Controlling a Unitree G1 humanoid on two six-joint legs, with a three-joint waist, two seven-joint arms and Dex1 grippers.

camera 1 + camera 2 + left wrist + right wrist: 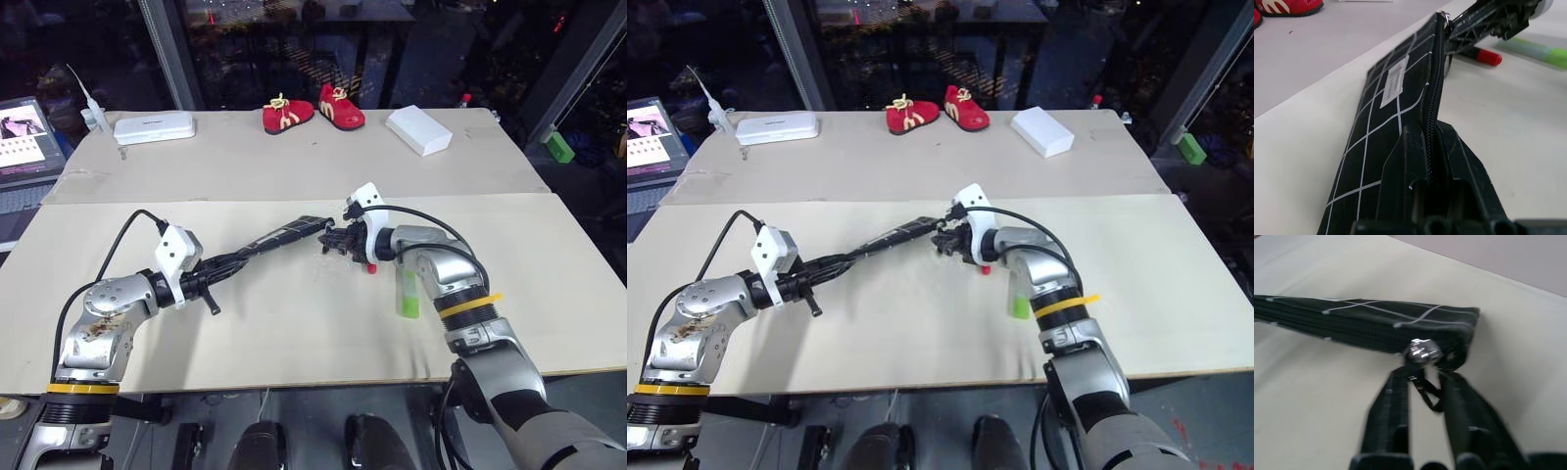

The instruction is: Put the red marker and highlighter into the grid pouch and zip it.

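- Left gripper (233,257), one, at 8 o'clock on the near table (294,333): fingers (1415,166) clamped together on the near end of the grid pouch (284,236), pinching it along the zipper edge.
- Grid pouch, one: black with white grid lines, held off the table and running from the left gripper toward 2 o'clock; a single small white label (1393,87) sits on its side, its print too small to read.
- Right gripper (336,241), one, at the table's centre: at the pouch's far end, by the metal zipper slider (1422,351) and black pull cord (1431,394). The cord hangs between the fingers; the blurred wrist view leaves the gap unclear, and the jaws read as slightly open, still closing.
- Highlighter (409,294), one, light green: lying on the table at 4 o'clock from the right gripper, outside the pouch.
- Red marker (1483,55), one: on the table just beneath the right gripper, red cap showing, outside the pouch.
- Far table, 12 o'clock: two red baby shoes (313,111) with yellow markings, one white box (418,129), one white case (154,127).
- Laptop (24,147), one, at 10 o'clock; screen text unreadable.
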